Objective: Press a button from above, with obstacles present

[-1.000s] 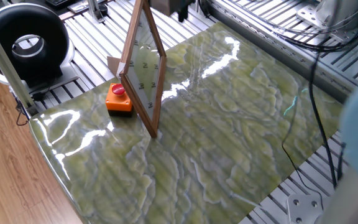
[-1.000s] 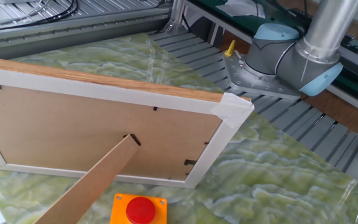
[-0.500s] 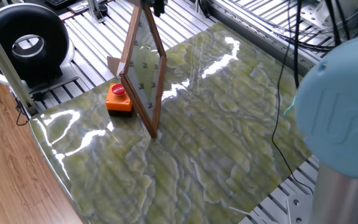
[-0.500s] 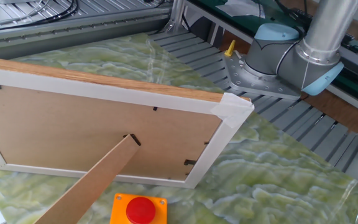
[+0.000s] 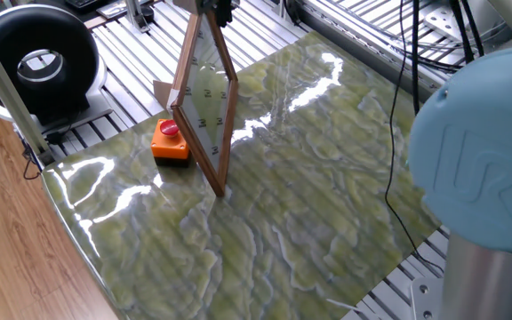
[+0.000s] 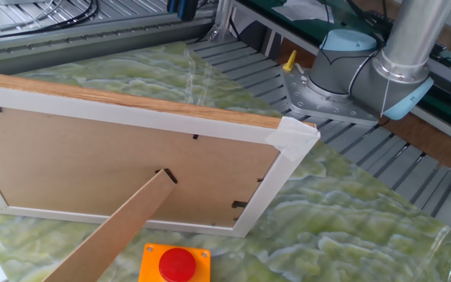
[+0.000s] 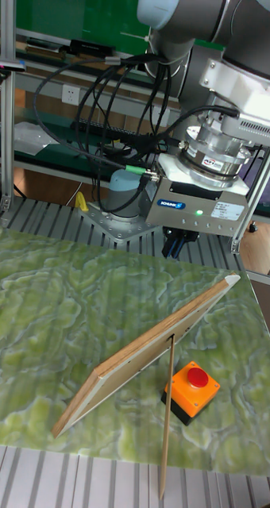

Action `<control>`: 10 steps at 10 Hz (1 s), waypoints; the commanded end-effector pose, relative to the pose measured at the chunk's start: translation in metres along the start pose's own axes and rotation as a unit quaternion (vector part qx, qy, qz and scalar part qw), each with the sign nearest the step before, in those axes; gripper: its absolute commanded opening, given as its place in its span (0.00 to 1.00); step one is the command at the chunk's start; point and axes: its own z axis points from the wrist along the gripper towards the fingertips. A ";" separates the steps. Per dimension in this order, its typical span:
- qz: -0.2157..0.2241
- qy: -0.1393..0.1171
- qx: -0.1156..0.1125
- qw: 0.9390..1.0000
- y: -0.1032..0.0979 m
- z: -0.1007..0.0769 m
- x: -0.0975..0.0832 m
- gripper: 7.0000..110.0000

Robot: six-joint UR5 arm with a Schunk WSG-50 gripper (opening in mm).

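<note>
The button is a red cap on an orange box, standing on the green marbled table close behind the obstacles. It also shows at the bottom of the other fixed view and in the tall view. The obstacles are one wood-framed panel that leans on a prop strut, its brown back facing the button. In the tall view the panel tilts over the box. My gripper hangs above the panel's upper corner, higher than the button. Only its dark tip shows at the top edge; the finger gap is not visible.
A black round device sits off the table's left. Black cables hang on the right, and the arm's blue joint fills the right foreground. The arm's base stands behind the table among aluminium rails.
The gripper's tip has moved left along the top edge, to above the panel's top. The blue arm joint has swung further into the right foreground. Button and panel have not moved.
</note>
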 end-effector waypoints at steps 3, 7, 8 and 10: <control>-0.040 -0.017 0.010 0.999 -0.004 0.000 -0.010 0.00; -0.037 -0.001 0.035 0.999 0.001 -0.015 -0.024 0.00; -0.036 0.000 0.036 0.999 0.009 -0.017 -0.031 0.00; -0.036 -0.001 0.038 0.999 0.019 -0.015 -0.045 0.00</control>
